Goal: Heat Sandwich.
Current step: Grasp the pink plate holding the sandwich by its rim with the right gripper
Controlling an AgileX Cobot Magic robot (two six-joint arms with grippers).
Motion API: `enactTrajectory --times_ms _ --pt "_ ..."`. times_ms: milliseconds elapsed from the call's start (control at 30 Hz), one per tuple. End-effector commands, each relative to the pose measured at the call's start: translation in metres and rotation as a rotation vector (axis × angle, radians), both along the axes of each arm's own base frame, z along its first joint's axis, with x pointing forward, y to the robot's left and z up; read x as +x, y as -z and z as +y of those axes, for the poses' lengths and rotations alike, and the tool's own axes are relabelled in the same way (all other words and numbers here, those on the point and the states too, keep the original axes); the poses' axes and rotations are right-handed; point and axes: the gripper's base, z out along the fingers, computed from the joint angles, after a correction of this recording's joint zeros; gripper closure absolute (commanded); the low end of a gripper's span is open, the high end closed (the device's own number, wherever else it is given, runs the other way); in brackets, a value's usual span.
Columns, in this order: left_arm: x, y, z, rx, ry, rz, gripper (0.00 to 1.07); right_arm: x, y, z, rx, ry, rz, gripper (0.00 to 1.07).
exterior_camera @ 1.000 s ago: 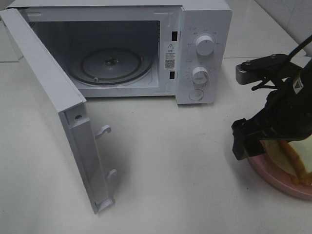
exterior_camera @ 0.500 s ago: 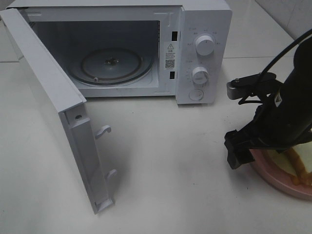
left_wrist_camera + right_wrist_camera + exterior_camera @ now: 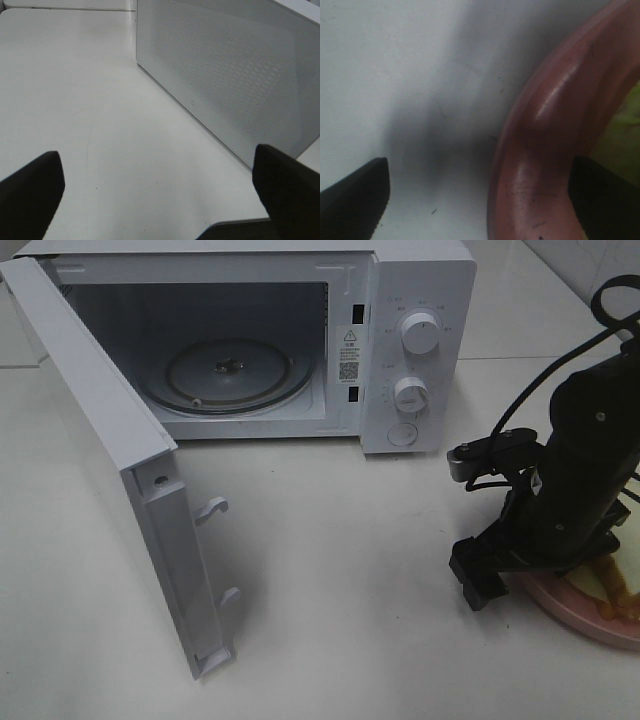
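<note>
The right gripper (image 3: 480, 200) is spread wide and grips nothing. In its wrist view one finger (image 3: 351, 199) hangs over the white table (image 3: 395, 60) and the other over the inside of the pink plate (image 3: 545, 150), so the jaws straddle the plate's rim; whether either finger touches the rim cannot be told. From the high camera this gripper sits low at the plate's left edge, and its arm (image 3: 585, 470) leans over and hides much of the plate. The sandwich (image 3: 612, 585) lies on that plate at the right edge of the table, to the front right of the microwave (image 3: 420, 280) and well apart from it. Only a sliver of pale bread and an orange layer shows past the arm, and a yellow-green patch of it shows in the right wrist view. The left gripper (image 3: 160, 195) likewise has its jaws spread apart with nothing between them, hovering over the table near the outer, mesh-patterned face of the microwave's door (image 3: 235, 75); the high camera does not show it. The white microwave stands at the back of the table with its door swung out to the left, and two latch hooks (image 3: 212, 507) stick out of the door's edge. The glass turntable (image 3: 235, 375) shows inside. Two knobs (image 3: 418, 333) and a round button (image 3: 402, 434) sit on the panel at its right.
</note>
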Motion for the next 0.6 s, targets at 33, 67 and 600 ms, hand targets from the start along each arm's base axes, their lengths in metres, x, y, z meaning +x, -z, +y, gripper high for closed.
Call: enactTrajectory --times_ms 33,67,600 --pt "-0.0022 0.0000 -0.0009 -0.012 0.009 -0.026 0.10 0.0040 0.0042 -0.0041 -0.006 0.014 -0.002 0.16" --pt "-0.0022 0.0000 -0.0009 -0.012 0.009 -0.026 0.10 0.0051 0.0041 -0.0050 -0.002 0.018 -0.010 0.16" --pt "-0.0022 0.0000 -0.0009 -0.012 0.009 -0.026 0.10 0.0059 0.0040 -0.0059 -0.016 -0.024 -0.016 0.48"
